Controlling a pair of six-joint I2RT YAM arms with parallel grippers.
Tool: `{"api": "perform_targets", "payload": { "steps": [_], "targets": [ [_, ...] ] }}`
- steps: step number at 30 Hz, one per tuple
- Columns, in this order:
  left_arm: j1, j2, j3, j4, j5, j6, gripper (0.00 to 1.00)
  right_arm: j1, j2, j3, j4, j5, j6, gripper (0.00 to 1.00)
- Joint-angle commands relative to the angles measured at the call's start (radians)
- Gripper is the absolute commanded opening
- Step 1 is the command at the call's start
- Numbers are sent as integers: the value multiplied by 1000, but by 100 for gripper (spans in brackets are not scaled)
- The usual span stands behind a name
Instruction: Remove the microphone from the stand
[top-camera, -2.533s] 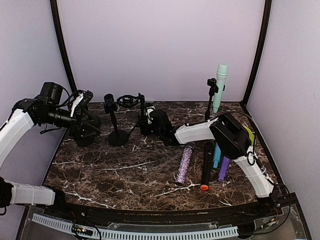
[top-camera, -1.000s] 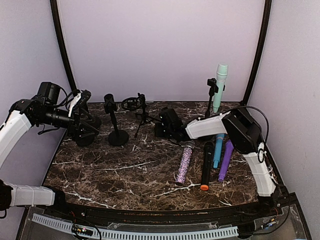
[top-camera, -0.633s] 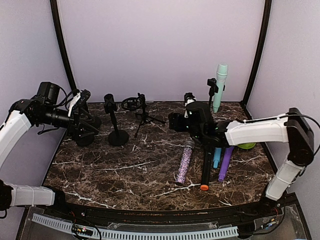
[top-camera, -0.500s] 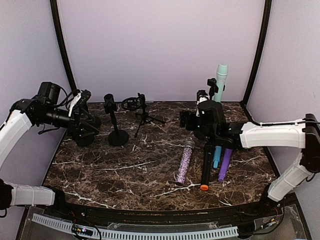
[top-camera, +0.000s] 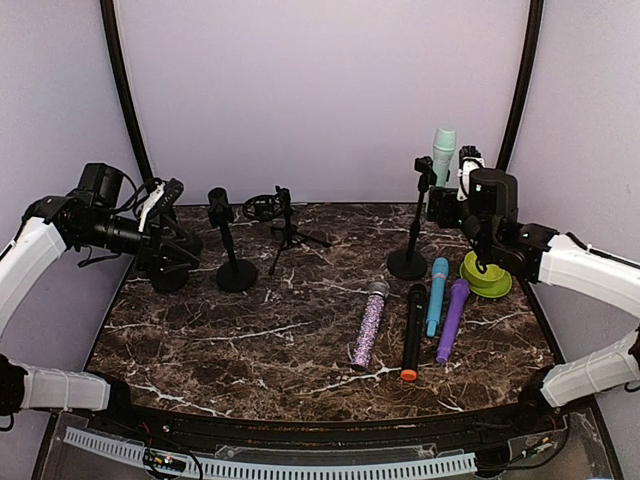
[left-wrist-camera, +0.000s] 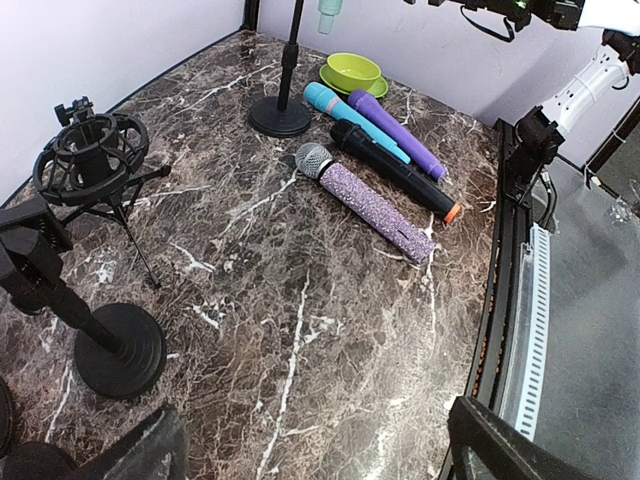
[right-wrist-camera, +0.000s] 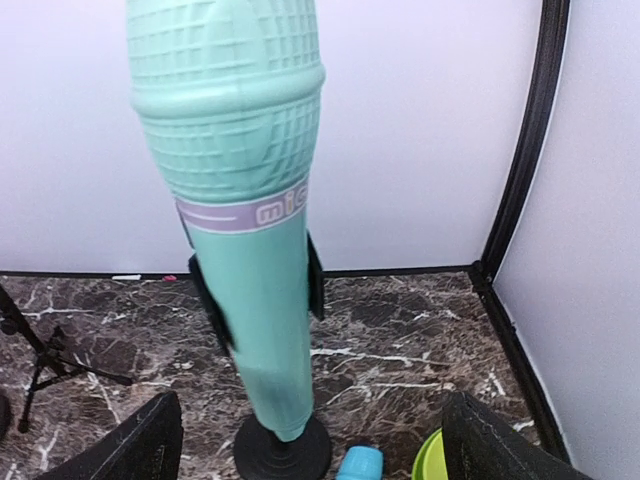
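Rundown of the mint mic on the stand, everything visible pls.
The mint mic looks like plastic: moulded grid head on top, a lilac band with pale lettering below it, smooth tapering body. It stands nearly upright, head up, slightly tilted, gripped around the body by the black clip of the stand at the far right of the table. Only the clip touches it; the open right gripper faces it without contact.

A mint-green microphone (top-camera: 443, 150) with a gridded head and a lilac band printed "mic" is held nearly upright, head up, in the black clip of a thin black stand (top-camera: 414, 228). Its handle is gripped at about mid-length. The stand is set on its round base at the back right of the marble table (top-camera: 250, 340).
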Motion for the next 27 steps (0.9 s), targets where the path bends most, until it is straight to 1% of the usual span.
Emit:
{"api": "perform_targets", "payload": {
  "steps": [1,5,8,11,16,18,23,27],
  "targets": [
    [4,-12,24,1,27,-3,93,-61,18,55,26,-100,-122,90],
    [5,-16,27,0,27,-6,93,-110,54,96,44,-135,-160,87],
    [4,-19,26,-1,25,-5,93,-123,70,105,89,-188,-200,85],
    [4,-20,29,-1,23,-6,93,-131,101,133,94,-213,-220,83],
    [3,-22,33,-4,22,-8,93,-149,141,161,100,-237,-237,77],
    [5,-25,31,-6,20,-6,93,-151,144,163,113,-247,-250,71],
    [5,-30,29,-4,16,-7,92,-158,156,172,136,-261,-273,49],
    [5,-31,30,-4,14,-9,93,-159,169,196,169,-285,-300,38]
  ]
}}
